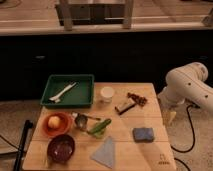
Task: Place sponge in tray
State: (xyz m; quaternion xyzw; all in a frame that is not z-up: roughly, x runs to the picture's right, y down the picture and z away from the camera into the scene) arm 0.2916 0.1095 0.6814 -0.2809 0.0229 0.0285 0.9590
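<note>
The sponge (143,133) is a small blue-grey block lying flat on the wooden table (135,155), near its right front. The dark green tray (68,91) sits at the table's back left, with a white utensil (62,93) lying inside it. My gripper (169,117) hangs off the white arm (188,86), just past the table's right edge. It is to the right of the sponge, a little further back, and apart from it. It holds nothing that I can see.
A white cup (107,94) stands right of the tray. A flat blue-grey triangular cloth (105,152), a maroon bowl (61,148), an orange bowl (56,123) holding a fruit, a metal cup (81,120), a green object (100,127) and brown items (131,102) lie around.
</note>
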